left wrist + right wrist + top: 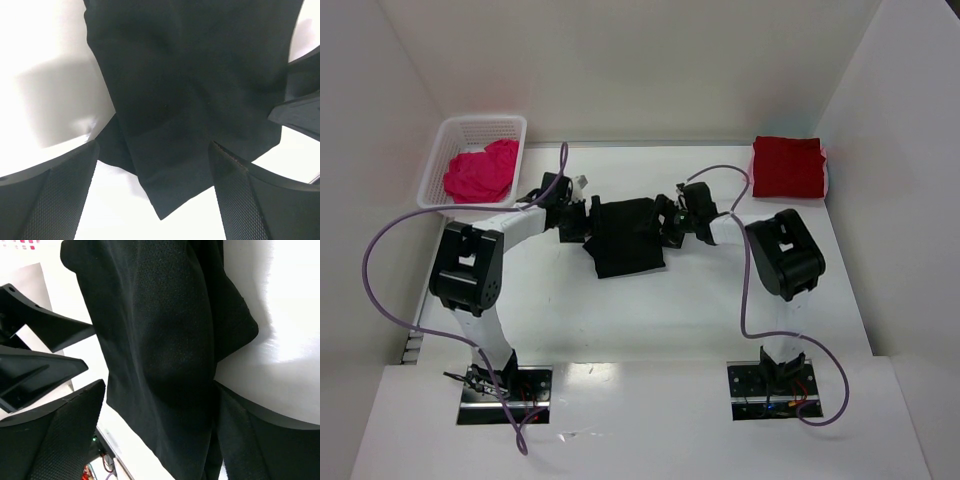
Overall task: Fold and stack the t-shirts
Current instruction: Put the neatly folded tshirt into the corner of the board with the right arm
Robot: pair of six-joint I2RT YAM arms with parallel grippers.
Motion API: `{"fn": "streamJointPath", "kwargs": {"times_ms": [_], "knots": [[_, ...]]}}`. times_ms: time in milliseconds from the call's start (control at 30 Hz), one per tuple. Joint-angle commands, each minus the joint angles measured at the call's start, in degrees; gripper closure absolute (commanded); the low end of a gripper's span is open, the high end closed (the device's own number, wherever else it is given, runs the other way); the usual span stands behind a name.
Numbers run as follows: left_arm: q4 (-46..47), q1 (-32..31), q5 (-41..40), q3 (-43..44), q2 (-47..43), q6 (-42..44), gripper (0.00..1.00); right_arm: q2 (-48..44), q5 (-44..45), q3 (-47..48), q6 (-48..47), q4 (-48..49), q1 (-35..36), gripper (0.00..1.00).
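A black t-shirt (pixel 625 238) lies partly folded in the middle of the table. My left gripper (pixel 582 222) is at its left edge and my right gripper (pixel 670 222) at its right edge. In the left wrist view the gripper (pixel 154 147) is open, with a corner of the black shirt (pixel 180 100) between its wide-apart fingers (pixel 55 200). In the right wrist view the gripper (pixel 160 385) is open too, astride a fold of the shirt (pixel 160 320). A folded dark red t-shirt (pixel 787 167) lies at the back right. A magenta-pink t-shirt (pixel 480 172) is bunched in the basket.
The white mesh basket (pixel 485 121) stands at the back left. White walls close in the table on three sides. Purple cables (pixel 748 290) loop beside both arms. The opposite gripper shows in each wrist view: the right gripper (pixel 300 110) and the left gripper (pixel 40 350).
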Motion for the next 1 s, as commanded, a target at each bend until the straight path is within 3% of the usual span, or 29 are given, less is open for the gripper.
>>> {"fn": "streamJointPath", "kwargs": {"times_ms": [0, 133, 167, 267, 300, 367, 400, 600, 733, 967], "knots": [[-0.4, 0.4, 0.5, 2.2, 1.4, 1.7, 0.03, 4.1, 4.7, -1.2, -0.5, -5.0, 1.2, 0.11], [-0.4, 0.4, 0.5, 2.8, 1.4, 1.7, 0.03, 4.6, 6.6, 0.9, -0.5, -8.2, 2.4, 0.29], [-0.4, 0.4, 0.5, 2.8, 1.4, 2.2, 0.03, 4.6, 7.4, 1.7, -0.5, -8.2, 3.0, 0.46], [-0.4, 0.9, 0.5, 2.8, 1.4, 2.2, 0.03, 5.1, 8.6, 3.3, 0.1, -11.4, 3.1, 0.65], [-0.4, 0.9, 0.5, 2.8, 0.9, 2.2, 0.03, 5.1, 9.4, 3.3, 0.1, -12.1, 3.1, 0.78], [-0.4, 1.5, 0.5, 2.2, -0.6, 2.2, 0.03, 5.1, 10.8, 4.8, -0.4, -15.2, 3.1, 0.88], [-0.4, 1.5, 0.5, 2.1, -0.6, 2.2, 0.03, 5.1, 12.6, 4.8, -0.4, -15.9, 3.1, 1.0], [-0.4, 3.3, 2.6, 0.9, -4.9, 1.7, 0.03, -0.9, 18.0, 5.7, -2.7, -19.2, 2.4, 1.0], [-0.4, 3.8, 2.6, 1.4, -7.2, 1.7, 0.03, -1.4, 21.9, 13.6, -8.3, -27.3, 1.2, 1.0], [0.0, 4.4, 3.7, 2.0, -9.4, 2.8, 0.03, -0.2, 27.2, 22.1, -18.6, -33.0, -3.9, 1.0]]}}
